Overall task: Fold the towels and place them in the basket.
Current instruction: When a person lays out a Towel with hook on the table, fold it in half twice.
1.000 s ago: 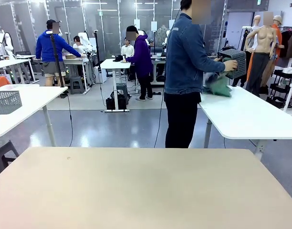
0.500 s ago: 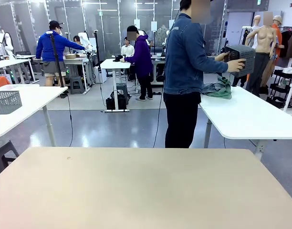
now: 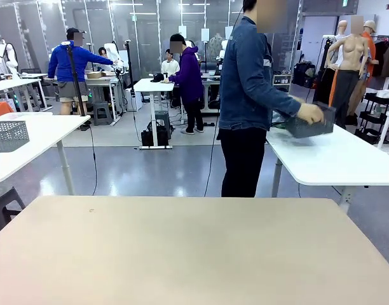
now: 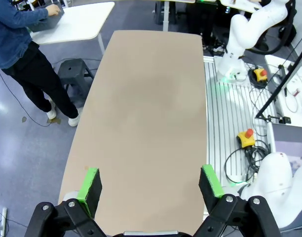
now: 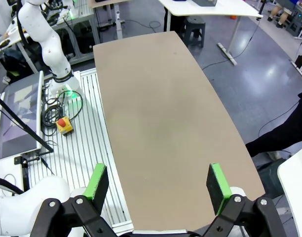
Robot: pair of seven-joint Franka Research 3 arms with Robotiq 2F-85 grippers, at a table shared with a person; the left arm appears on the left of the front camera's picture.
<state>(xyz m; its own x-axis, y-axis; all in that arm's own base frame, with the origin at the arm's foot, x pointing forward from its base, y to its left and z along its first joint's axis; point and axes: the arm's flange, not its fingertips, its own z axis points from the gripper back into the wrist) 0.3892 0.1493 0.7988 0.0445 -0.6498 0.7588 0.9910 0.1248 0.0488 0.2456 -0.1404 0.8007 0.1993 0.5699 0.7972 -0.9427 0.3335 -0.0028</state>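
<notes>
A person in a denim jacket stands beyond my tan table (image 3: 182,254), at a white side table (image 3: 334,159) on the right. Their hand holds the dark grey basket (image 3: 312,126) down on that table. A scrap of the towels (image 3: 278,119) shows just left of the basket; the rest is hidden. In the left wrist view the basket (image 4: 46,22) sits at the top left under the person's hand. My left gripper (image 4: 151,185) hangs open high above the bare tan table (image 4: 151,98). My right gripper (image 5: 158,187) is open too, above the same table (image 5: 161,108).
Another white table with a grey mesh basket (image 3: 7,135) stands at the left. A stool (image 4: 74,74) sits on the floor beside my table. Each arm's white base (image 4: 240,39) (image 5: 42,39) stands on a slotted rail with cables and red stop buttons (image 4: 245,138).
The person has brought the basket down from chest height onto the white side table, over the heap of towels, which is now mostly hidden. My grippers have not moved.
</notes>
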